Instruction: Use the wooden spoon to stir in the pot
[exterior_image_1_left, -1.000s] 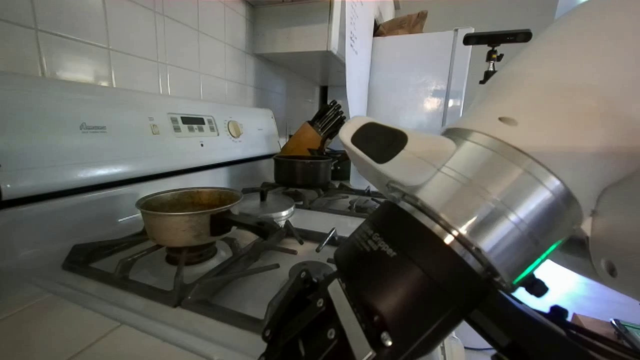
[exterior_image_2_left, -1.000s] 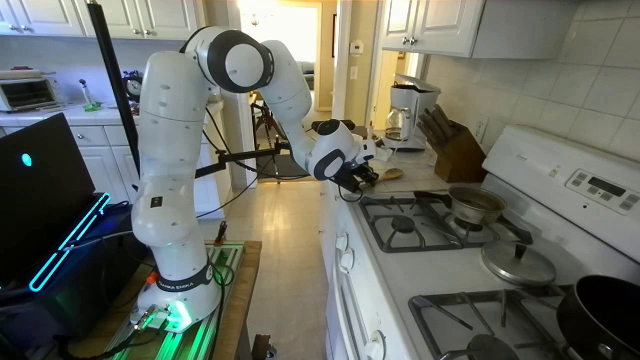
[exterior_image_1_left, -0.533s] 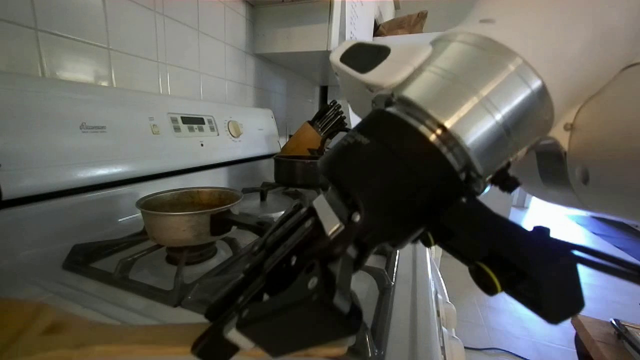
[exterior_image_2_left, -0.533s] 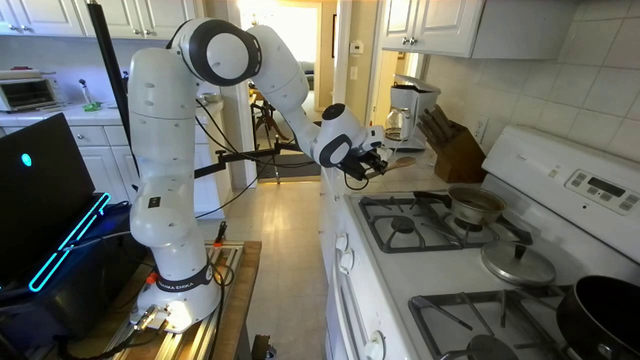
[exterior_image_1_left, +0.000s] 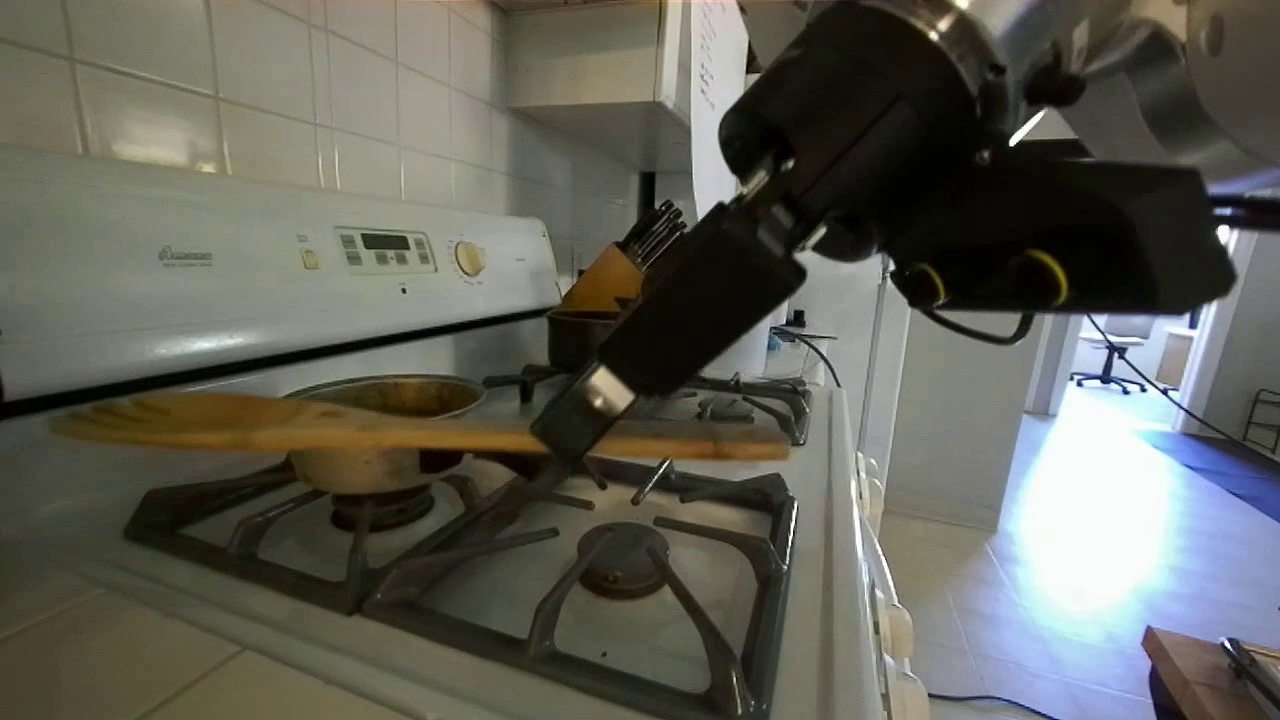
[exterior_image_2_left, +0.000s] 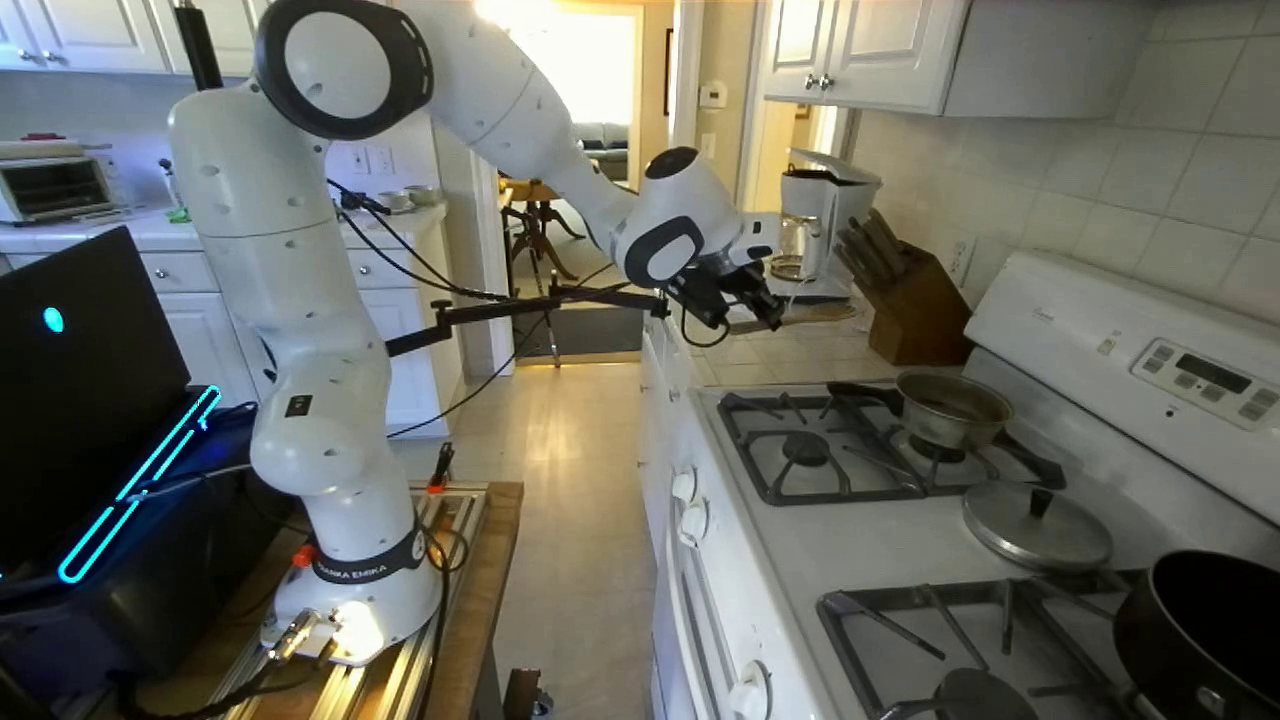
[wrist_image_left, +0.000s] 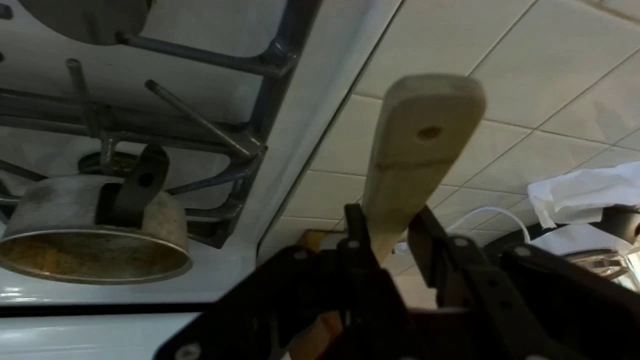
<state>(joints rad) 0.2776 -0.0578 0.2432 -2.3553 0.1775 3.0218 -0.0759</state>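
The wooden spoon (exterior_image_1_left: 330, 432) hangs in the air, roughly level, with my gripper (exterior_image_1_left: 572, 432) shut across its handle. In the wrist view the handle's holed end (wrist_image_left: 425, 130) points up out of the fingers, pinched between both tips. The brass pot (exterior_image_1_left: 350, 472) sits on a rear burner, its dark handle (exterior_image_2_left: 865, 395) pointing off to the side. The spoon crosses in front of the pot in an exterior view. Seen from elsewhere, the spoon (exterior_image_2_left: 815, 314) is above the tiled counter beside the stove, apart from the pot.
A metal lid (exterior_image_2_left: 1040, 525) lies on the stove top, and a dark pot (exterior_image_2_left: 1200, 640) stands on a far burner. Raised grates (exterior_image_1_left: 740, 640) cover the burners. A knife block (exterior_image_2_left: 905, 310) and coffee maker (exterior_image_2_left: 830, 220) stand on the counter.
The gripper has lifted the spoon upward and its wrist has tilted. The spoon came from out of sight into an exterior view's middle. The grip stayed shut; both pots and the lid have not moved.
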